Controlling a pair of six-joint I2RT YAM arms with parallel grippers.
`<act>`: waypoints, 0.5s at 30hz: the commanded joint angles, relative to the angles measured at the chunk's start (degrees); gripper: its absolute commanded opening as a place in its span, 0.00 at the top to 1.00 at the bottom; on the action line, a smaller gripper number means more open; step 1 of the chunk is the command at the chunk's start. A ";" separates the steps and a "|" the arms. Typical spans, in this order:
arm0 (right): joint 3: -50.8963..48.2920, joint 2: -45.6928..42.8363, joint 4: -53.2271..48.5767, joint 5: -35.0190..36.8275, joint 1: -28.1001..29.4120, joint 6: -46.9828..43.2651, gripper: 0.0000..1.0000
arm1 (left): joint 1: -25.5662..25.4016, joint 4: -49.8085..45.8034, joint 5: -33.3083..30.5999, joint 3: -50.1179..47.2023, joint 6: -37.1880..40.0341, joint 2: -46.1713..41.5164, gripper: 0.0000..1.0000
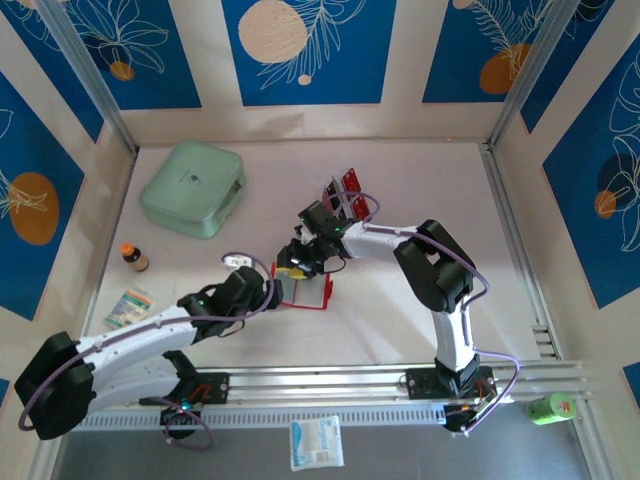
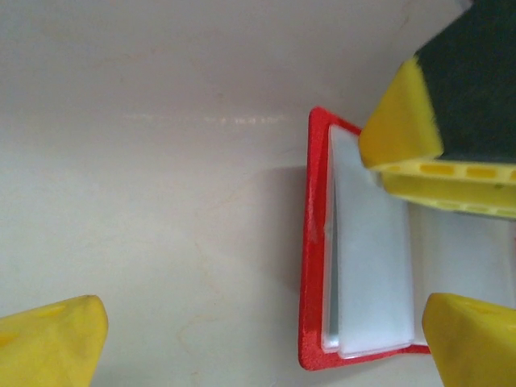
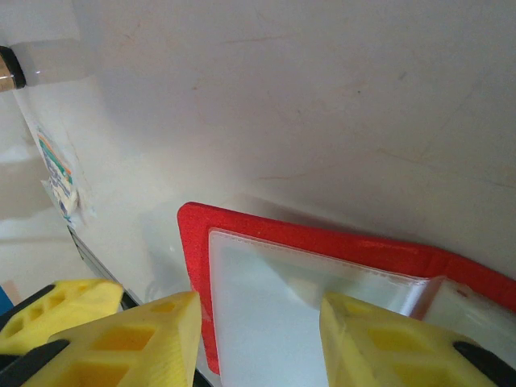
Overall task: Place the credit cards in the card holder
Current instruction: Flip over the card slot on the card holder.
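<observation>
**Top view.** I am reaching my left arm from the lower left of the frame towards the centre, lying low over the desk [image 1: 450, 180]. My right arm is rising from its base at the lower right, bending at the elbow and stretching left to the same spot. Both sets of jaws are meeting over the card holder [image 1: 312, 296], which is lying open just below centre. The credit cards [image 1: 348, 187], thin red rectangles with dark parts, are sitting above and right of the holder, beside my right forearm.

**Left wrist view.** I am holding my left jaws fully open. Their yellow fingers [image 2: 52, 343] are showing in the two lower corners, with the holder's red left edge between them and nothing gripped. The holder is a flat red cover with rounded corners, carrying glossy clear plastic sleeves. A yellow-and-black finger of my right jaws is touching the top of the sleeves at the upper right.

**Right wrist view.** I am keeping my right jaws part-way apart above the sleeves, with no card between the ribbed yellow fingertips [image 3: 161, 334]. The desk is pale, matte and lightly scuffed.
</observation>
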 commanded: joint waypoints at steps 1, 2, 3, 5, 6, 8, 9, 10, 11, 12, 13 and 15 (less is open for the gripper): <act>-0.06 1.37 -0.98 -0.64 0.52 0.84 0.56 | 0.50 1.38 2.20 1.83 2.37 2.88 0.00; -0.27 1.28 -0.79 -0.76 0.52 0.94 0.56 | 0.45 1.79 2.40 2.18 2.73 3.77 0.00; -0.42 1.28 -0.62 -0.85 0.52 0.99 0.56 | 0.49 2.17 2.41 2.37 3.04 4.55 0.00; -0.61 1.13 -0.39 -0.92 0.52 1.06 0.56 | 0.52 2.80 2.29 3.03 3.68 6.55 0.00; -0.68 1.10 -0.27 -0.95 0.52 1.06 0.56 | 0.59 3.04 2.29 3.37 3.91 7.40 0.00; -0.80 0.86 -0.16 -1.08 0.42 1.07 0.56 | 0.64 3.48 2.15 4.13 4.42 9.09 0.00; -0.81 0.76 -0.16 -1.24 0.44 1.12 0.56 | 0.68 3.60 1.84 4.41 4.67 9.83 0.00; -0.87 0.47 -0.01 -1.49 0.41 1.06 0.56 | 0.72 3.62 1.52 4.76 4.78 10.52 0.00; -0.88 0.04 0.10 -1.60 0.38 1.02 0.56 | 0.85 3.57 1.15 5.04 4.88 11.19 0.00; -0.96 -0.37 -0.03 -1.63 0.36 0.90 0.56 | 0.93 3.56 0.75 5.35 5.06 11.73 0.00; -1.09 -0.99 0.01 -1.61 0.26 0.84 0.56 | 1.11 3.53 0.37 5.53 5.14 12.32 0.00; -1.63 -2.65 0.02 -1.28 0.11 0.62 0.56 | 1.51 3.28 -0.27 6.03 5.16 13.23 0.00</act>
